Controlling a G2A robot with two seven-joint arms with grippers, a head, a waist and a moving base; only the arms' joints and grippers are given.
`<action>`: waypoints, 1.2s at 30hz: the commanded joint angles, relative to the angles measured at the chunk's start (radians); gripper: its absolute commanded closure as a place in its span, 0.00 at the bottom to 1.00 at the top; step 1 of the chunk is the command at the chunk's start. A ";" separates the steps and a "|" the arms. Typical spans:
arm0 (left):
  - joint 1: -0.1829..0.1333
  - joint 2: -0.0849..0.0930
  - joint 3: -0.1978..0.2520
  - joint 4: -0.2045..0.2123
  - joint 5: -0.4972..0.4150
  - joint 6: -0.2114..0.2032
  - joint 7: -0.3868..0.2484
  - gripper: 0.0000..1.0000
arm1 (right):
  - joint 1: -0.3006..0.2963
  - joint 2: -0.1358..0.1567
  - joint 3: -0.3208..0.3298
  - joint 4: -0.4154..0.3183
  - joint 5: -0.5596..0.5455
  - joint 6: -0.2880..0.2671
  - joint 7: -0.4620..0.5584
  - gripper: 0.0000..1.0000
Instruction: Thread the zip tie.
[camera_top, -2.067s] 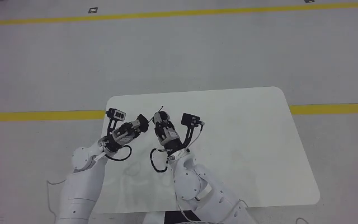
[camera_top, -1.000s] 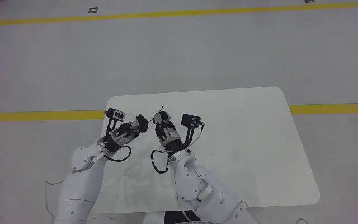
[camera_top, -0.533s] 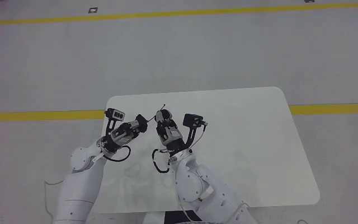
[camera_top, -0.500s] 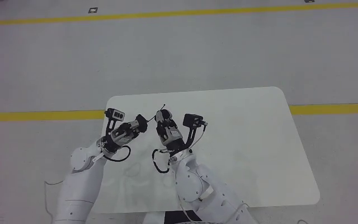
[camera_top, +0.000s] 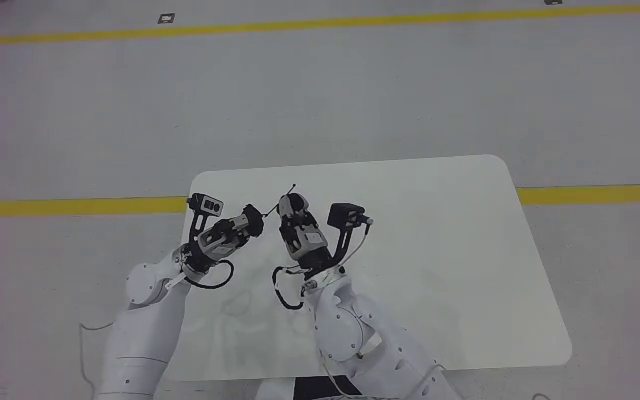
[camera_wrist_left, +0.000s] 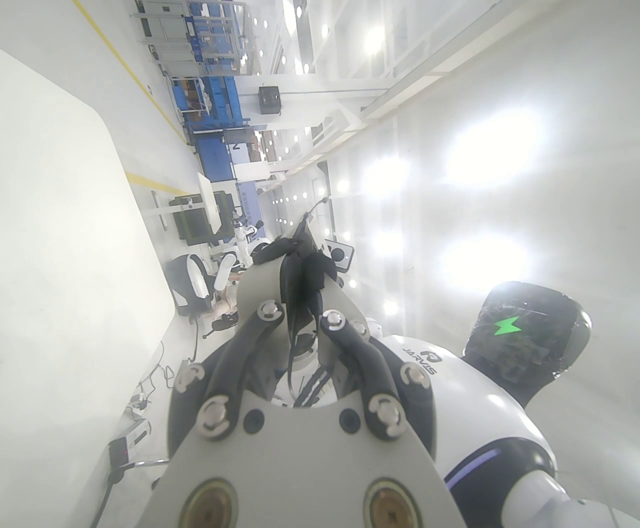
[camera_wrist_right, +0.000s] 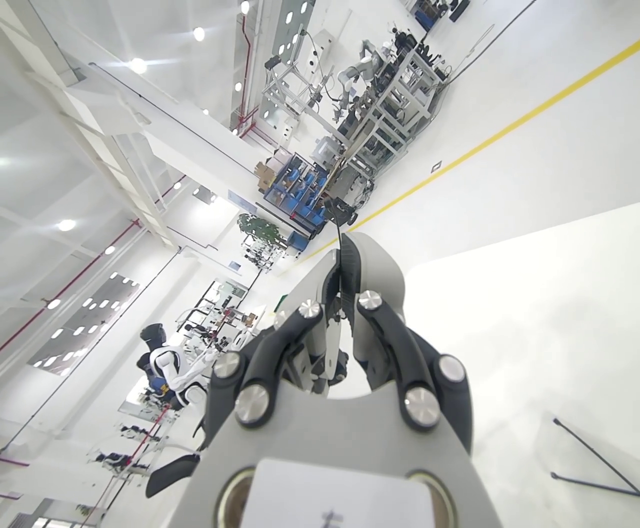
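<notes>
Zip tie (camera_wrist_right: 340, 235) is up in the air, off the white tabletop (camera_top: 450, 260), pinched by both arms.

Right pincer (camera_top: 290, 206): pads together, clamped on the black strap. The strap sits edge-on between them, and a short length sticks out past the fingertips.

Left pincer (camera_top: 255, 217): also closed on the zip tie, dark pads pressed tight. A thin curved tail pokes out beyond them, and another length runs back between the finger links toward the wrist.

From above, the left pincer sits at 9 o'clock of the right one, near but not touching. A thin black line bridges the gap. The tie's free end points toward 1 o'clock, over the right pincer. Both pincers hang over the tabletop's 10 o'clock corner area, close to the far edge.

Can't tell whether the tail has entered the head; too small to resolve.


Yellow floor line (camera_top: 580, 194) shows on either side of the tabletop, at 9 and 3 o'clock. A second yellow line (camera_top: 400, 20) runs farther out at 12.
</notes>
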 joint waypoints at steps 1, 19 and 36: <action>0.000 0.000 0.000 0.000 0.000 0.000 0.000 1.00 | -0.001 0.000 0.001 -0.001 -0.005 -0.001 0.002 1.00; 0.000 0.000 0.000 0.000 0.000 0.000 0.000 1.00 | -0.002 -0.004 -0.002 0.013 -0.094 -0.018 0.032 1.00; 0.000 0.000 0.000 0.000 0.000 0.000 0.000 1.00 | 0.006 -0.011 -0.011 0.036 -0.077 -0.029 0.061 1.00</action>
